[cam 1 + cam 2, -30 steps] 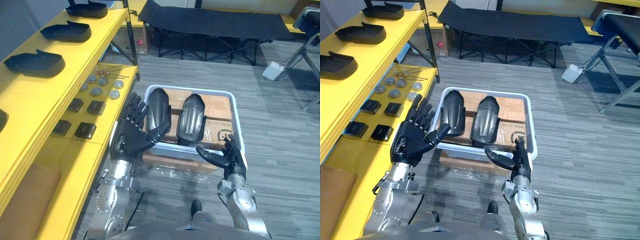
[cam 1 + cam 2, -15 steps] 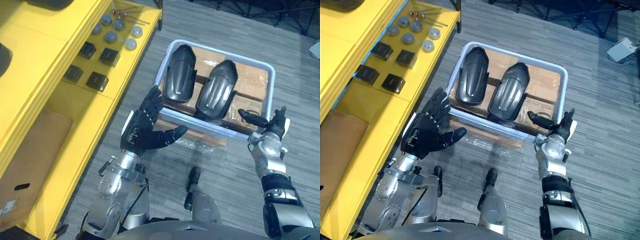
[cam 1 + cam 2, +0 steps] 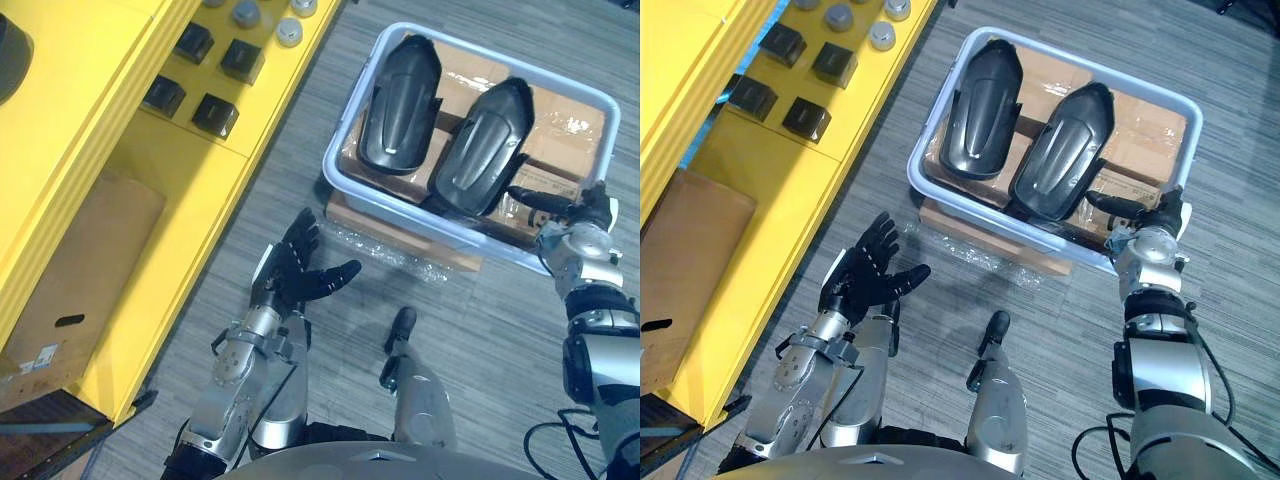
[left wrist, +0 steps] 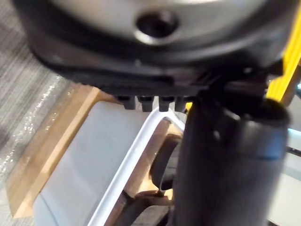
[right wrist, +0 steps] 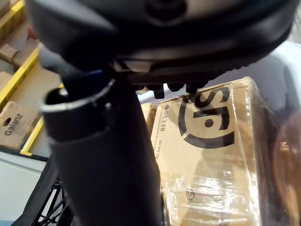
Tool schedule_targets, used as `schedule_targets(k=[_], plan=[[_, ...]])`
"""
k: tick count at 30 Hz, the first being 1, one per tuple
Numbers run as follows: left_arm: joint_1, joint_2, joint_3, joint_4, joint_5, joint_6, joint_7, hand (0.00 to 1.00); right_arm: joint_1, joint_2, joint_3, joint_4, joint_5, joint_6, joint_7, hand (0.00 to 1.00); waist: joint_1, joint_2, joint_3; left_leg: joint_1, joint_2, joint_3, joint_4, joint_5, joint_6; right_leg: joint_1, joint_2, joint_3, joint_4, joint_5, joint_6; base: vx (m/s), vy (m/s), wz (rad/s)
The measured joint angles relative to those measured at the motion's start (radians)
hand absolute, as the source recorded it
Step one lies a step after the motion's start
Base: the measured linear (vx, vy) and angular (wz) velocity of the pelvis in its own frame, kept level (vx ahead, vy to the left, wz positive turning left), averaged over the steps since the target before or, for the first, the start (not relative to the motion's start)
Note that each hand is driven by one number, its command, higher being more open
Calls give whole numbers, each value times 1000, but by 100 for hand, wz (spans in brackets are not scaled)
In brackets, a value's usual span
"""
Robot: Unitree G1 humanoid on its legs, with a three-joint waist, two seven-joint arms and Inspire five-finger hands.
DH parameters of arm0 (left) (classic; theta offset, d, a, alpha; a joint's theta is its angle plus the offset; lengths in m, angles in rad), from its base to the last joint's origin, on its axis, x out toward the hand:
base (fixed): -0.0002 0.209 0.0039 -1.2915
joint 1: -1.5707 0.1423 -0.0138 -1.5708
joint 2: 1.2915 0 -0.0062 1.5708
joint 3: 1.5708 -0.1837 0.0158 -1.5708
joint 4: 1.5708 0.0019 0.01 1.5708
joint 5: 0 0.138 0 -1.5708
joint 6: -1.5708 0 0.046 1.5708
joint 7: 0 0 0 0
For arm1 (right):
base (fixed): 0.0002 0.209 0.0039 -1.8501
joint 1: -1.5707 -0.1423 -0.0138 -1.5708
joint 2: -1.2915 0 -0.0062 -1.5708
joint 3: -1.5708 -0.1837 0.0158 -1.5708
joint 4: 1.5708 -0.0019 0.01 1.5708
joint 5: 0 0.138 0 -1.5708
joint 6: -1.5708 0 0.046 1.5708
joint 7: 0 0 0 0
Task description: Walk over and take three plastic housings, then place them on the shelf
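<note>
Two dark plastic housings, a left housing and a right housing, are seen lying side by side in a pale bin, propped on cardboard cartons that line its bottom. The bin is set on a flat board wrapped in clear film, which lies on the grey floor just beside a yellow shelf. On the shelf's lower level, small black blocks and grey discs are laid out, and a brown box is stored below them. In the eye views the left hand is held over the floor, near the bin's near corner but apart from it, with fingers spread wide and nothing in it. The right hand is seen at the bin's near right rim, its thumb stretched toward the right housing without touching it; it is empty too. What the head camera leaves small is shown close in the wrist views: past the left hand, the bin's white wall, the board's edge and a housing's dark end are made out; past the right hand's straight thumb, a printed, film-wrapped carton is seen inside the bin.
</note>
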Motion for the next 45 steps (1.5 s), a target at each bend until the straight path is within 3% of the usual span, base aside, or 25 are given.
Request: schedule_targets(k=[10, 14, 20, 25, 28, 34, 38, 41, 45], plan=[[-66, -47, -106, 216, 47, 20, 48, 100, -162, -107, 109, 95, -11, 30, 36, 100, 22, 54, 19, -70, -1, -3, 34, 9, 3, -76, -7, 0, 43, -2, -3, -18, 19, -1], [-65, -53, -149, 283, 47, 21, 58, 100, -178, -111, 113, 101, -17, 34, 36, 100, 23, 61, 21, -78, 0, -1, 35, 12, 3, -92, -10, 1, 59, -6, -8, 0, 0, 0], [-67, -66, -192, 319, 47, -2, 79, 100, -208, -138, 148, 100, -17, 26, 17, 100, 24, 107, 28, -79, 1, 2, 31, 15, 3, -108, -15, -4, 84, -17, -22, -31, 13, -2], [-65, -81, -207, 320, 51, -9, 78, 100, -203, -126, 146, 64, -21, 32, -35, 100, 19, 110, 26, -69, 5, 2, 18, 29, -4, -119, -15, -3, 111, -25, -25, 2, -2, -1], [-56, -86, -206, 310, 52, -27, 78, 100, -151, -120, 127, -92, -24, 32, -53, 100, 4, 110, 26, -60, 9, 8, 15, 31, -4, -116, -13, 1, 113, -26, -26, 11, 2, -6], [-55, -82, -197, 308, 53, -18, 75, 100, -104, -59, 120, -360, -8, -57, 15, 100, -29, 109, 27, -33, 19, 40, 12, 26, -5, -117, -7, 33, 116, -29, -32, -8, 19, -15], [-57, -82, -206, 311, 79, -1, 77, 100, -106, -37, 147, -370, -5, -56, 39, 100, -9, 109, 27, -23, 20, 59, -6, 23, -5, -136, -15, 35, 109, -29, -38, -22, 26, -18], [-55, -82, -215, 332, 88, 2, 80, 100, -118, -21, 175, -355, -12, -23, 52, 100, -1, 110, 26, -14, 22, 69, -18, 25, -9, -138, -17, 35, 112, -24, -38, 41, 13, -15], [-60, -93, -257, 353, 87, 1, 79, 100, -206, -22, 202, -199, -22, 15, 48, 100, 10, 114, 23, -14, 10, 42, -17, 28, -11, -155, -22, 35, 132, -20, -32, 54, 23, -12]])
